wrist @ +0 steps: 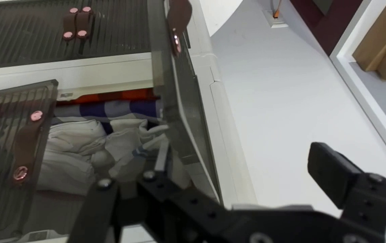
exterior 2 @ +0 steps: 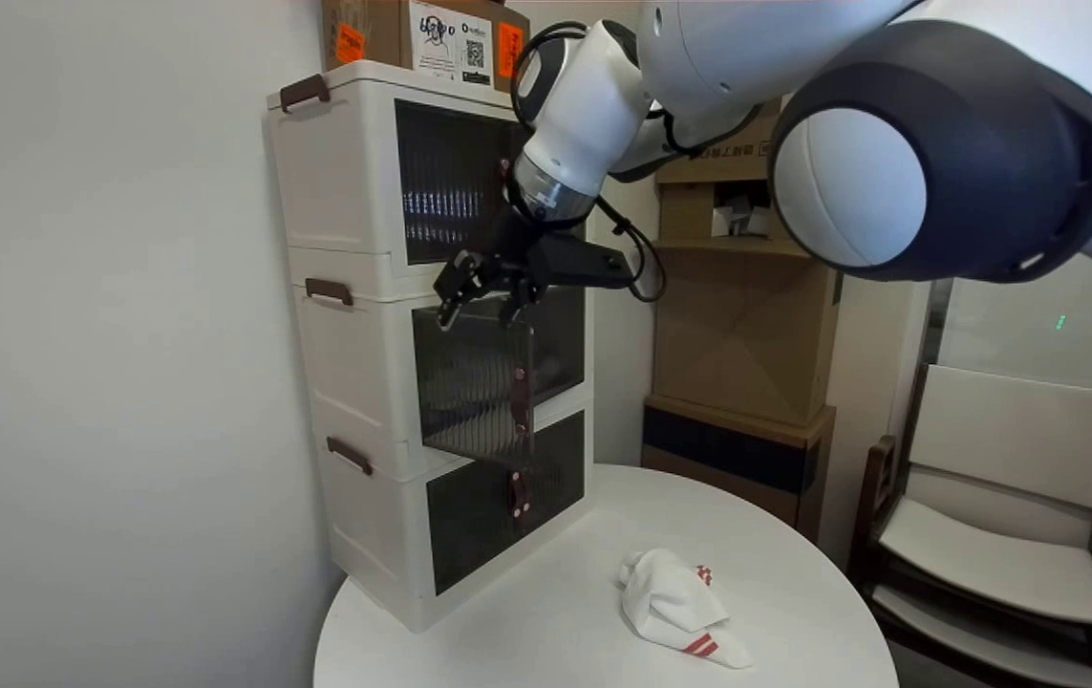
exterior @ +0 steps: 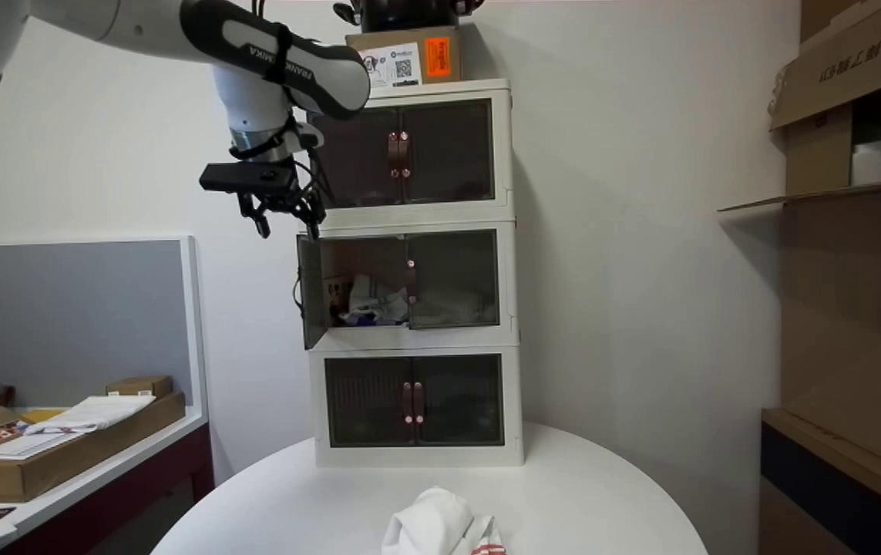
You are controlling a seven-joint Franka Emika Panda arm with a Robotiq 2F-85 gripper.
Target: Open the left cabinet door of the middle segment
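The left cabinet door of the middle segment stands swung wide open, its dark pane jutting outward; it shows open in both exterior views and in the wrist view. Its right-hand twin is almost shut. White cloths lie inside the segment. My gripper is open and empty, fingers pointing down, at the height of the open door's top edge. In the wrist view the door's edge runs between the two spread fingers. I cannot tell whether a finger touches it.
The top unit and bottom unit have shut doors. A white cloth with red stripes lies on the round white table. A cardboard box sits on the stack. A desk with boxes stands beside it.
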